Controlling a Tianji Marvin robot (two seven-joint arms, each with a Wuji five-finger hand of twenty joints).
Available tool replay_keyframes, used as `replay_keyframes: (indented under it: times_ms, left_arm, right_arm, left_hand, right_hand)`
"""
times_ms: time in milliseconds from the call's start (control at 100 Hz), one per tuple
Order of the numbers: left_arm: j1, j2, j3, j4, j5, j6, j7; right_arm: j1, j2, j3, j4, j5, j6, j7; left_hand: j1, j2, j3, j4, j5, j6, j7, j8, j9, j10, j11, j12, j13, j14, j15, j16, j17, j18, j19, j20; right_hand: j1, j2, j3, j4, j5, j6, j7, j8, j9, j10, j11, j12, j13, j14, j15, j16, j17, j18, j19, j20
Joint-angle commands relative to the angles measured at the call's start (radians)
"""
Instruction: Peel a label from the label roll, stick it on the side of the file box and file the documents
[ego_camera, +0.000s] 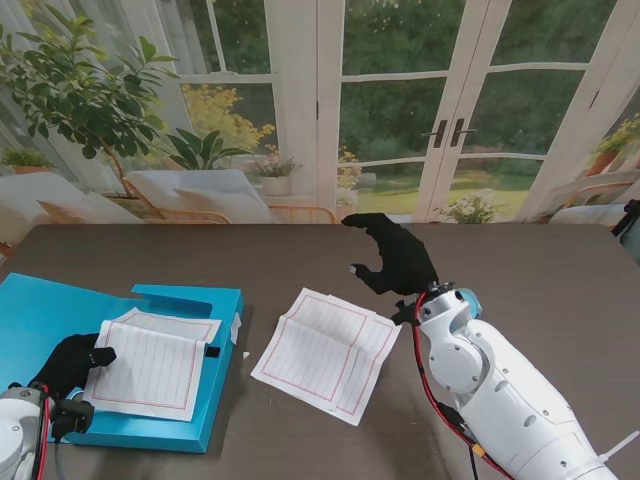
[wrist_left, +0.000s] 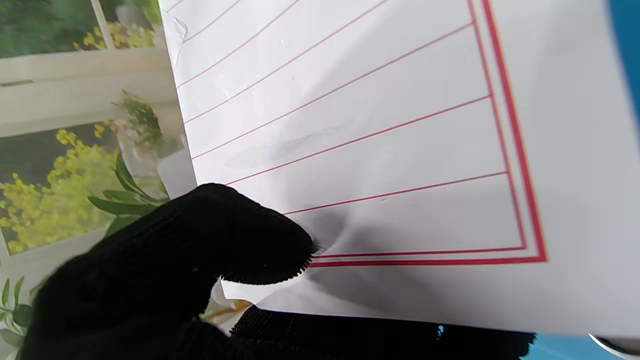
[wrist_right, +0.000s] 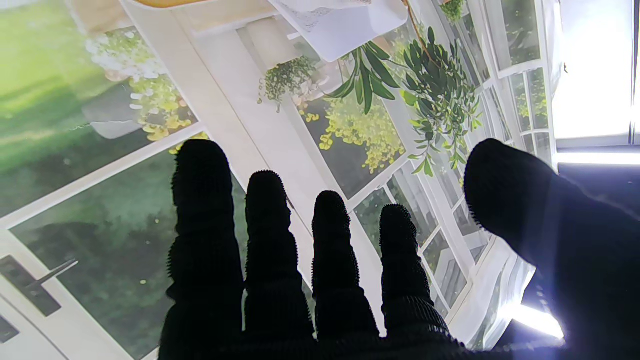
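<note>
Dark table (ego_camera: 560, 280) before a garden backdrop (ego_camera: 380, 110) — white-framed glass doors, potted plants.

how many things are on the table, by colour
white, red-ruled sheets: at least 3, one held by the left hand over the blue file box, two flat on the table
blue file box: 1
small white label on the box's side: 1
total: at least 5
</note>
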Motion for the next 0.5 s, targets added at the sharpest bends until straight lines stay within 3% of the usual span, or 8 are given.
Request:
replay_keyframes:
  times_ms: [0,370,490]
  left_arm:
    - [0.011,-0.012,-0.006,0.01,0.008,0.01,0.009]
    - [0.005,-0.04,0.002,0.038,0.081,0.064,0.141]
    - [-0.002,-0.046,0.008,0.048,0.124,0.096,0.179]
  right_arm:
    - [-0.008,0.0,0.001,-0.008,0.0,-0.006,0.017]
    - [-0.018,0.004,0.006,-0.02,0.003,-0.003,0.038]
    - [-0.022,0.005,0.006,-0.024,0.006,-0.002,0.046]
  left_hand:
    - [0.033,-0.005,0.031,0.038,-0.033,0.089,0.065,0.02,0.003,-0.072,0.017,0.02,-0.013,0.019,0.035,0.009,0.001,0.007,0.001,0.019]
    - [0.035,-0.005,0.033,0.033,-0.049,0.096,0.065,0.034,-0.017,-0.056,0.019,0.04,-0.027,0.034,0.041,0.004,0.009,0.012,0.002,0.03]
    - [0.071,-0.023,-0.007,-0.062,-0.062,0.097,0.062,0.046,-0.034,-0.046,0.018,0.055,-0.037,0.043,0.044,-0.003,0.003,0.015,-0.007,0.035]
  right_hand:
    - [-0.022,0.032,-0.02,0.0,0.01,0.02,0.0,0.006,0.013,0.01,-0.014,-0.002,0.013,-0.007,-0.008,0.0,-0.467,-0.004,-0.013,0.012]
    - [-0.024,0.045,-0.023,0.003,0.007,0.035,0.004,0.009,0.016,0.01,-0.013,0.0,0.02,-0.007,-0.005,0.002,-0.464,-0.003,-0.009,0.012]
    - [-0.025,0.048,-0.024,0.003,0.006,0.036,0.006,0.01,0.016,0.011,-0.012,0.0,0.022,-0.007,-0.005,0.002,-0.463,-0.003,-0.008,0.012]
